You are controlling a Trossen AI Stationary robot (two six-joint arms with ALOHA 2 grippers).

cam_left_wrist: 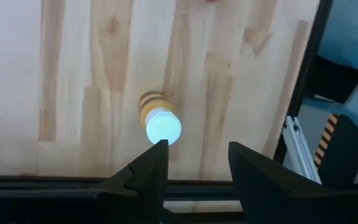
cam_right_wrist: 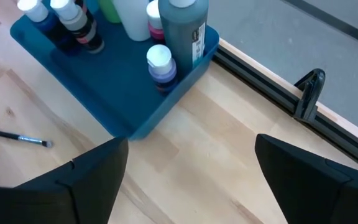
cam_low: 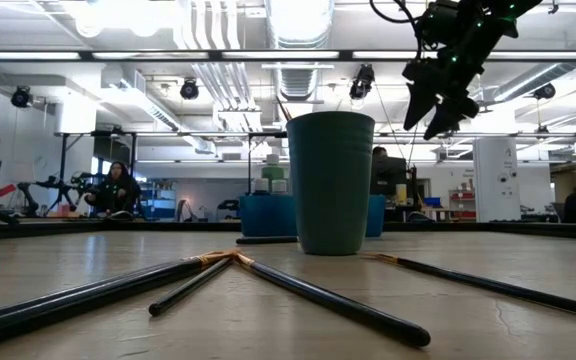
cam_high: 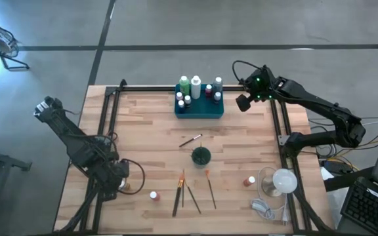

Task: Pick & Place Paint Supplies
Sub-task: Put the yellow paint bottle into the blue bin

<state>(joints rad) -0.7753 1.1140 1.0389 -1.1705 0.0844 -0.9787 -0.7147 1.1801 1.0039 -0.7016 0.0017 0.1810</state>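
Several white-capped bottles point(cam_high: 195, 88) stand in the teal tray point(cam_high: 201, 111) at the table's far edge. My right gripper point(cam_high: 244, 102) hangs open just right of the tray, high above the table point(cam_low: 436, 105); its wrist view shows the tray's corner point(cam_right_wrist: 135, 127) and a tall grey bottle point(cam_right_wrist: 182, 28). My left gripper point(cam_high: 119, 181) is open near the near-left corner, above a yellow bottle point(cam_left_wrist: 159, 118) that stands on the wood. Two more bottles point(cam_high: 154, 195) point(cam_high: 249, 181) stand near the near edge. Several brushes point(cam_high: 184, 191) lie flat there; one brush point(cam_high: 190, 140) lies beyond the dark green cup point(cam_high: 201, 156).
A white round lamp-like object point(cam_high: 282, 181) and a coiled cable point(cam_high: 262, 207) sit at the near-right corner. Black rails point(cam_high: 104, 124) run along the table's sides. Bare wood lies between the tray and the cup. People sit in the room behind point(cam_low: 118, 185).
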